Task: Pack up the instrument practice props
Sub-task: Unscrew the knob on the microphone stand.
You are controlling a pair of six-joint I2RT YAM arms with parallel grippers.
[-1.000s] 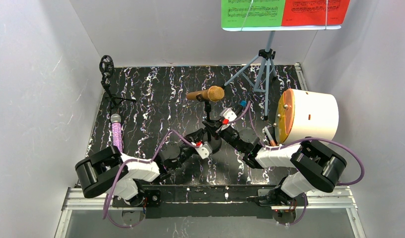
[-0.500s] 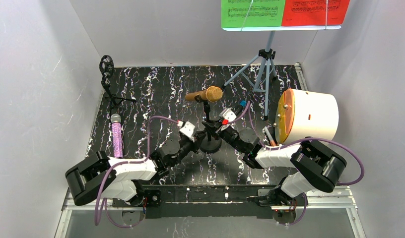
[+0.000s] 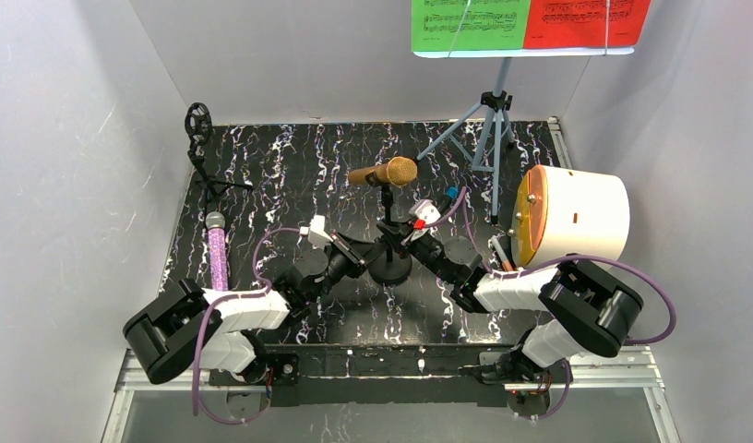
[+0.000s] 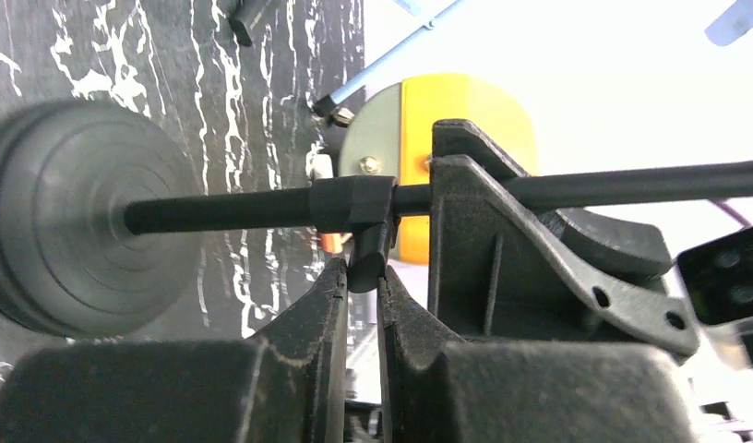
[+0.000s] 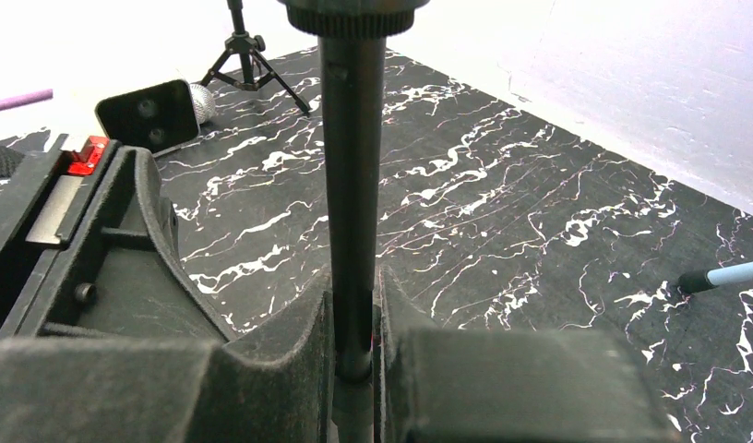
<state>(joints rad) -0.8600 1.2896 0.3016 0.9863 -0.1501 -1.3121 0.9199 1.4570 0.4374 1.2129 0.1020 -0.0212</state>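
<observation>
- Right gripper (image 5: 354, 355) is closed narrow around the black pole (image 5: 352, 185) of the mic stand, on its lower part, just past the collar (image 4: 352, 201) on the side away from the base (image 4: 68, 217).
- Left gripper (image 4: 362, 277) is nearly closed too. Its fingers pinch the small tab (image 4: 368, 258) that hangs from that collar.
- The stand is upright in the middle of the table, with the gold microphone (image 3: 384, 173) lying across its top clip. The purple microphone (image 3: 216, 249) lies flat near the left edge, well apart.
- Handling, as I judge it: the pole is stiff, thin and smooth, so it may twist or slide between the pads.
- The round base looks heavy and the microphone loads the top — if the stand tilts, the mic could roll out of its clip.
- The best hold seems to be the pole close to the collar, where an edge stops the fingers from slipping. The tab is small and likely gives little grip — fine for turning, poor for lifting.
</observation>
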